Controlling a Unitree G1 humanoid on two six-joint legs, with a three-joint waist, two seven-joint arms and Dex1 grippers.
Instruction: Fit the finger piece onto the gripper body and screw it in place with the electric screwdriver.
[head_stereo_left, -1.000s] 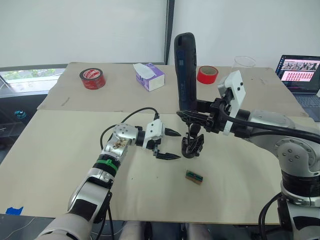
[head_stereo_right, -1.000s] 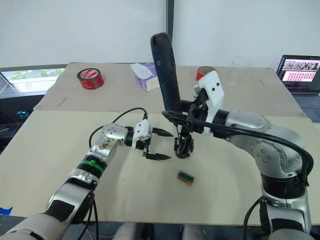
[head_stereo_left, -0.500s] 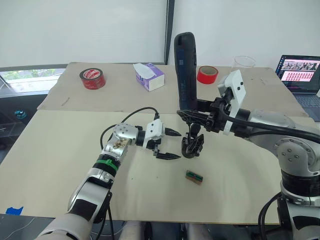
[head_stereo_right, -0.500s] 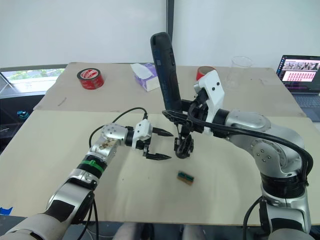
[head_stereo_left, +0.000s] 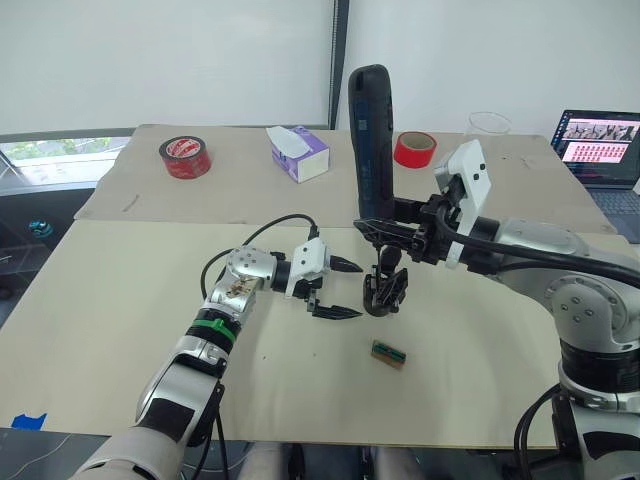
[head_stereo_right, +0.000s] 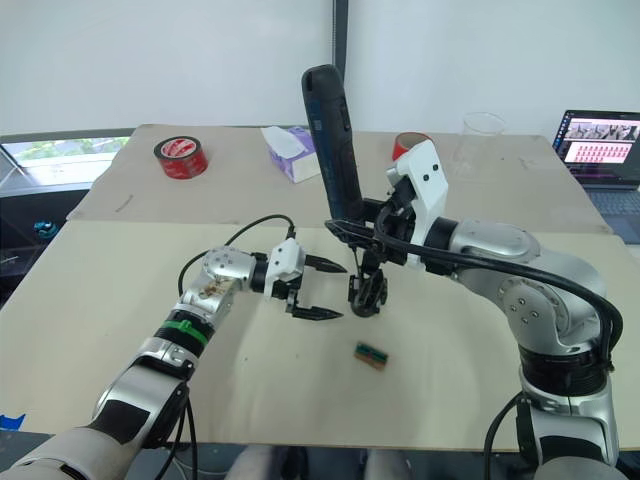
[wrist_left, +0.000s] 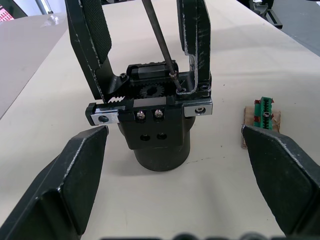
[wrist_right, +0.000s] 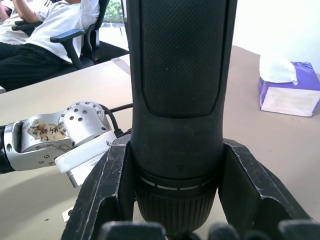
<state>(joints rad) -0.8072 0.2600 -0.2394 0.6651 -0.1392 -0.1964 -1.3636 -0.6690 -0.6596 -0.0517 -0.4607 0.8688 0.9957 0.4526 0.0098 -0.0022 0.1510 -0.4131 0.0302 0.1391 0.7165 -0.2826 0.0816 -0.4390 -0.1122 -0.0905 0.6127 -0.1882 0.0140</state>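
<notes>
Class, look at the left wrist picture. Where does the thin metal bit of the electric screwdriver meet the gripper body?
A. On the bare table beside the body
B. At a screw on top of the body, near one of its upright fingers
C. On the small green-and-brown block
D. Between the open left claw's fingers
B: the electric screwdriver bit comes down onto a screw atop the gripper body, next to one upright finger.

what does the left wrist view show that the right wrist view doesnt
Left wrist view alone: the gripper body standing on the table, the thin metal bit touching a screw at its top, and the small green-and-brown block beside it. Right wrist view alone: the right claw clamped round the electric screwdriver, the purple tissue box, seated people. Both share the beige table.
</notes>
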